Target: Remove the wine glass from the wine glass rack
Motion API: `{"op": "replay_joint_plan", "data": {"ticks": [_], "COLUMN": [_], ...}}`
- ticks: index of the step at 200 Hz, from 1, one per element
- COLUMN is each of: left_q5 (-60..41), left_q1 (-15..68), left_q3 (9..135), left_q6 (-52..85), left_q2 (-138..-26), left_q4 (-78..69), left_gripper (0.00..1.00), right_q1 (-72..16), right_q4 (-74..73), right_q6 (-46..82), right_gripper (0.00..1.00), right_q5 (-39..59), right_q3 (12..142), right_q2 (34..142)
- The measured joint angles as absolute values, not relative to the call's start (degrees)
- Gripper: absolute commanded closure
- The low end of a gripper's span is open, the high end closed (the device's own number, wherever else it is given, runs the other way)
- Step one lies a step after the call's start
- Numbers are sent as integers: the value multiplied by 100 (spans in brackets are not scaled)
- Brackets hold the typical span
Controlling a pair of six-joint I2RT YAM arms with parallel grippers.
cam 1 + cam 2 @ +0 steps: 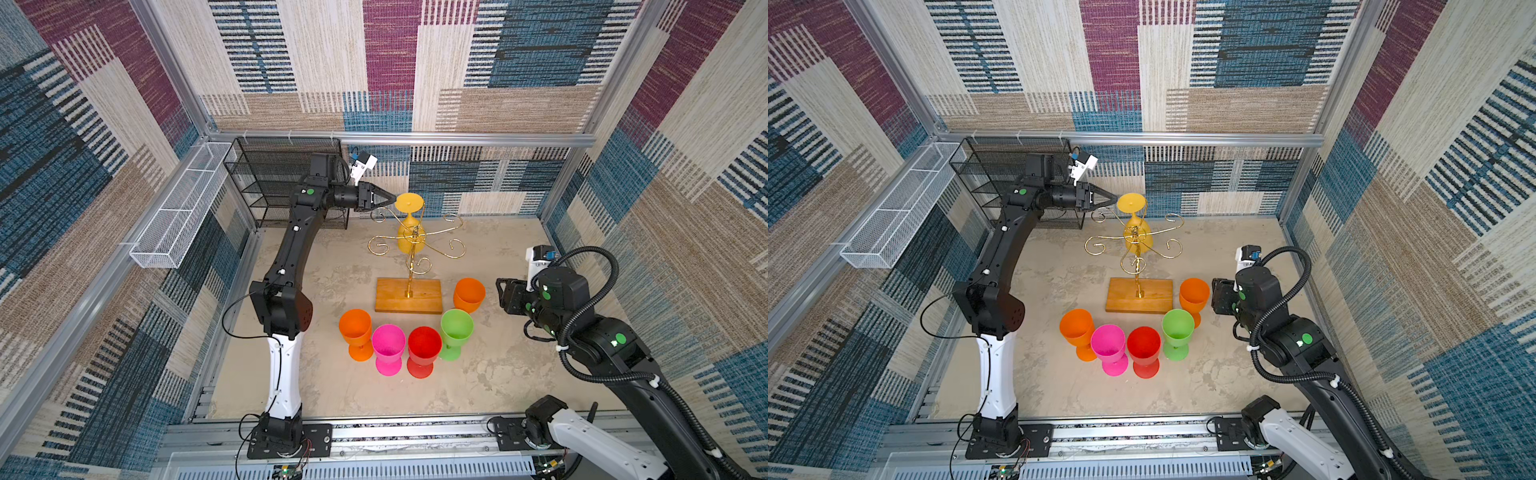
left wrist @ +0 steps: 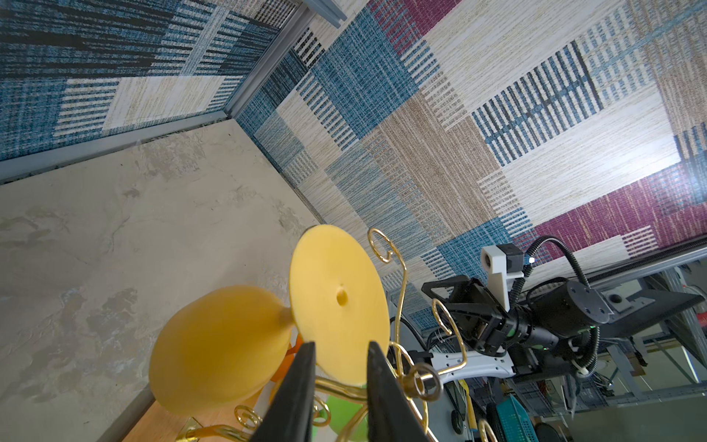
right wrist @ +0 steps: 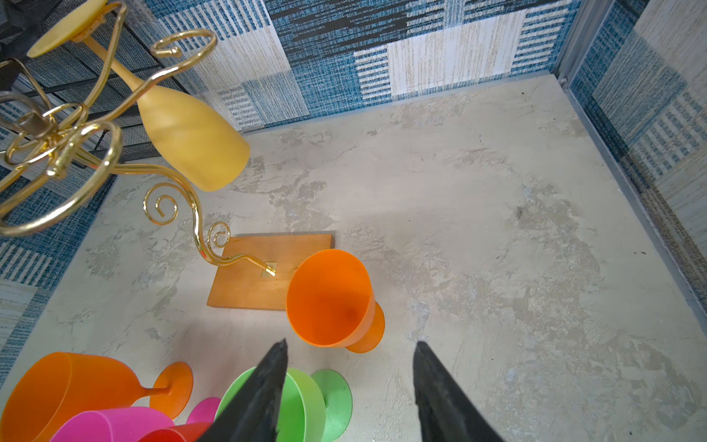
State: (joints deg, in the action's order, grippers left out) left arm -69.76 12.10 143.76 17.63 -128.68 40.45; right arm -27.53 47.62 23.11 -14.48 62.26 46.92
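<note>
Left fingers (image 2: pixel 294 394), slightly parted and empty, point at the foot of the yellow wine glass (image 1: pixel 404 243) hanging bowl-down, stem roughly vertical, on the wine glass rack (image 1: pixel 390 296), upper centre; my right fingers (image 3: pixel 264 398) sit half-open, empty, farther off.

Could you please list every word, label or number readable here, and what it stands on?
None can be read.
The gold wire wine glass rack and the yellow plastic wine glass bear no text; the round green stickers on the black arms are blank.
</note>
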Motion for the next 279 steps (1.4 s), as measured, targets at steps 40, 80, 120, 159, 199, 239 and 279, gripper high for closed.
{"op": "replay_joint_plan", "data": {"ticks": [40, 80, 120, 159, 199, 239, 279], "left_q5": [-7063, -7070, -7133, -7238, -7262, -7260, -7264], "left_q1": [1173, 1164, 1164, 1175, 1205, 1251, 1256], "left_q3": [14556, 14632, 14840, 14840, 14840, 14840, 14840], "left_q6": [1774, 1944, 2165, 2427, 2530, 2521, 2486], "left_q2": [-13056, -13227, -13343, -13408, -13450, -13474, -13474], "left_q4": [3957, 3800, 3507, 3212, 3140, 3140, 3157], "left_gripper": [71, 70, 69, 69, 69, 69, 78], "right_q1": [-2753, -2753, -2753, -2753, -2753, -2753, -2753], "right_q4": [4764, 4764, 4766, 4764, 4764, 4762, 4744], "right_q6": [2314, 2316, 2316, 2316, 2316, 2316, 2316], "right_gripper": [46, 46, 46, 46, 46, 46, 46], "right_q5": [-1448, -1448, -1448, -1452, -1452, -1452, -1452], "right_q3": [6226, 6226, 6226, 6224, 6219, 6219, 6219], "right_q2": [4696, 4696, 4696, 4696, 4700, 4733, 4740]}}
